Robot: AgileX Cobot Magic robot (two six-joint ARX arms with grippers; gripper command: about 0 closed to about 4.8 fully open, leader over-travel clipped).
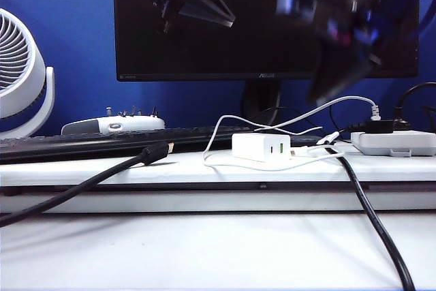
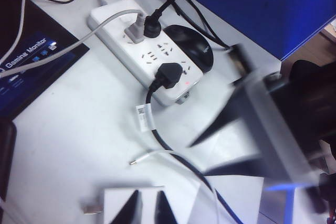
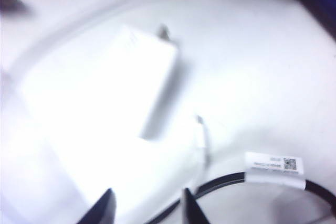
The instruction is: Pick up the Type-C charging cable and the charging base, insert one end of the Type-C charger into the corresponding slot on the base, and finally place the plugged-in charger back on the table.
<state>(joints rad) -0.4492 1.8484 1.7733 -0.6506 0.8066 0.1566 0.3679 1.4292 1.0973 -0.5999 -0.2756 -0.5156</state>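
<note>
The charging base (image 1: pixel 261 146) sits on the raised ledge of the table (image 1: pixel 204 250), just beside the power strip (image 1: pixel 394 142) and in front of the monitor stand. Only the exterior view shows its green-lined port, which faces the camera. The right wrist view shows the same block (image 3: pixel 134 85) from above, blurred and overexposed, with its metal prongs at the far end.

The Type-C charging cable (image 1: pixel 272 161) loops around the base on the ledge, one strand rising behind it and one running toward the power strip. The right wrist view picks up a small plug end (image 3: pixel 201 135) lying free just beside the base, not inserted; the left wrist view shows the same loose tip (image 2: pixel 137 161) on the table near the power strip (image 2: pixel 144 45).

A thick black cable (image 1: pixel 371 216) crosses the ledge beside the base; its white label reads clearly only in the wrist views (image 3: pixel 273 165).

The left gripper (image 1: pixel 167 15) hangs high in front of the monitor; in its own view the fingertips (image 2: pixel 146 211) stand nearly together with nothing between them. The right gripper (image 3: pixel 144 208), a blur in the exterior view (image 1: pixel 334 66), hovers above the base with its jaws partly spread and empty.

The left wrist view shows plugs seated in the power strip and, alone of the views, a black mouse (image 2: pixel 189 45) behind it.
</note>
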